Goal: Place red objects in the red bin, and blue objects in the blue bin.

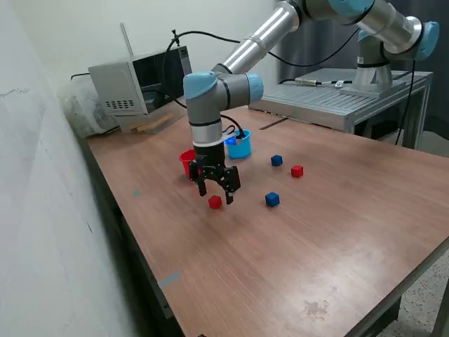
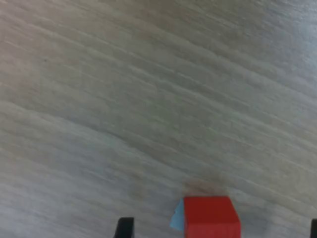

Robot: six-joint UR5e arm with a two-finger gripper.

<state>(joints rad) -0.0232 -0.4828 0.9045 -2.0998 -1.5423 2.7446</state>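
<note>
Red cup (image 1: 186, 161): near surface's (image 1: 337, 232) far edge, contents hidden
Blue cup (image 1: 240, 147): beside it, contents unclear
End effector (image 1: 217, 191): released, above red cube (image 1: 215, 202)
Other cubes: red (image 1: 297, 170), blue (image 1: 276, 161), blue (image 1: 272, 200)
Writing: none legible

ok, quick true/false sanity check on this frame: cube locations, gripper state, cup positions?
1. All four cubes sit on the table, none in a cup. True.
2. The gripper holds a blue cube. False: it is open, just above a red cube.
3. The red cup and the blue cup are behind the arm in the exterior view. True.
4. The other red cube is inside the red cup. False: it lies on the table near a blue cube.
</note>
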